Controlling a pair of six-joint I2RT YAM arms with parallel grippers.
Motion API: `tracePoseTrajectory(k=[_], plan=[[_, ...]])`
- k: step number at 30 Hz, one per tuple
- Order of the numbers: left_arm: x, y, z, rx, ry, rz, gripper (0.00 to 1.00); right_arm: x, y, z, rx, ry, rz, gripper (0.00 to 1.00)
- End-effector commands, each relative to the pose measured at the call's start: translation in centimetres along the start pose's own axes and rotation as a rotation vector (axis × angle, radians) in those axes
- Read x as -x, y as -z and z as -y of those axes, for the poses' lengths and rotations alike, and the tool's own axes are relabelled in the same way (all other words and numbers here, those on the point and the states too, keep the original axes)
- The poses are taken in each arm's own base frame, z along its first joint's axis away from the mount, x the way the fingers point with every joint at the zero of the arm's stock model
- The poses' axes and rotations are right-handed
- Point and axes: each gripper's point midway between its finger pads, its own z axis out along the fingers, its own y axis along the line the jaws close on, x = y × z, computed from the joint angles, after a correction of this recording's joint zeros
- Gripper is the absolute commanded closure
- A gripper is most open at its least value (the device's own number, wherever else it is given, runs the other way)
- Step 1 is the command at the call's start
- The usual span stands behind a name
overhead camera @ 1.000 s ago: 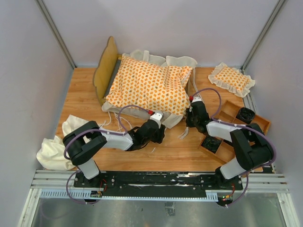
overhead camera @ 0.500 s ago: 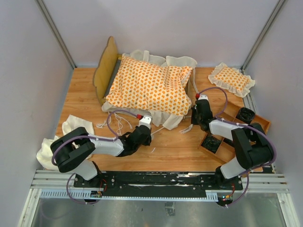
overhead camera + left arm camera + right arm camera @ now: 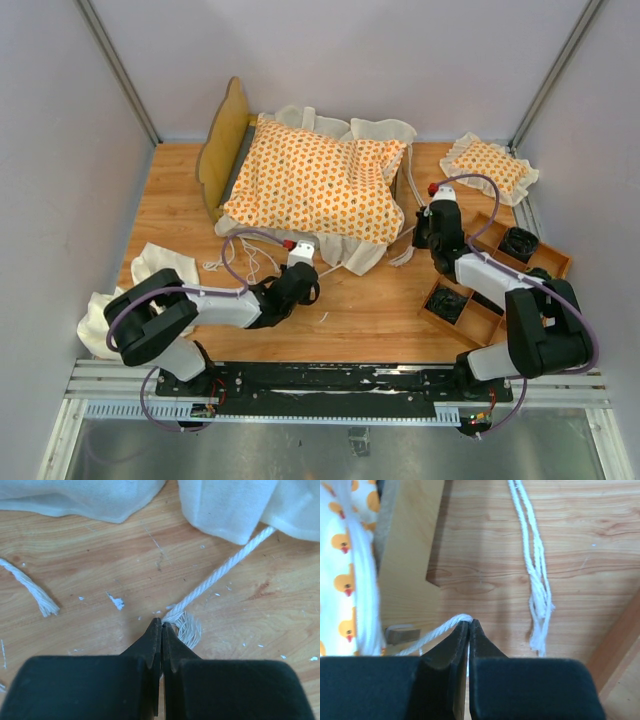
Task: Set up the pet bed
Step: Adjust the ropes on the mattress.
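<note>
The pet bed's light-wood frame (image 3: 222,145) stands at the back with its scalloped headboard on the left. The orange-patterned cushion (image 3: 320,180) lies on it, and its cream ruffle (image 3: 225,505) hangs over the near side. My left gripper (image 3: 308,275) (image 3: 161,622) is shut on the frayed end of a white tie string (image 3: 220,572) that runs up to the ruffle. My right gripper (image 3: 424,225) (image 3: 469,622) sits beside the frame's right side board (image 3: 412,555). It is shut on another tie string (image 3: 440,629) that comes from under the cushion (image 3: 345,580).
A small ruffled pillow (image 3: 490,165) lies at the back right. A wooden compartment tray (image 3: 490,222) holding black items sits close to my right arm. A cream cloth (image 3: 120,310) is bunched at the near left. Loose strings (image 3: 535,570) (image 3: 30,587) trail on the table.
Both grippers have shut on tie strings. The left one drew back to the left, away from the ruffle. The right one moved right and farther back along the frame.
</note>
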Motion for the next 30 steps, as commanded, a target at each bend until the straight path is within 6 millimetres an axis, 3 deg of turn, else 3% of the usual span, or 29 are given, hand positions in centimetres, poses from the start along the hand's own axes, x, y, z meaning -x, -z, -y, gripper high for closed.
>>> tracePoseTrajectory(k=[1,5,6,8,10,12,16,19,24,30], plan=[[-0.1,0.0,-1.8,0.052,0.051,-0.01,1.0,3.1,-0.2,1.4,-0.032,-0.014,0.077,1.0],[0.6,0.0,-2.3,0.067,0.096,0.005,1.0,2.0,-0.3,0.6,0.02,-0.012,0.042,1.0],[1.1,0.1,-2.0,0.054,0.104,0.014,0.95,1.7,-0.3,0.0,0.055,-0.01,0.029,1.0],[2.1,0.4,-1.2,0.025,0.123,0.028,0.7,1.1,0.0,-1.2,0.124,-0.005,-0.016,0.97],[3.3,0.9,-0.6,-0.01,0.131,0.047,0.5,0.6,0.5,-2.1,0.169,-0.019,-0.064,0.75],[4.5,1.4,-0.1,-0.038,0.133,0.073,0.44,0.3,1.2,-2.7,0.203,-0.04,-0.092,0.62],[6.4,1.7,-0.6,0.006,0.158,0.117,0.37,2.8,1.8,-2.9,0.201,-0.091,-0.025,0.57],[7.8,1.8,-0.5,0.008,0.152,0.126,0.21,5.6,1.5,-2.5,0.167,-0.129,0.025,0.56],[11.1,2.5,-2.0,0.03,0.202,0.167,0.02,9.4,0.2,-2.5,0.153,-0.206,0.067,0.53],[13.9,3.7,-4.8,0.052,0.27,0.217,0.01,12.1,-2.2,-1.7,0.088,-0.304,0.098,0.54]])
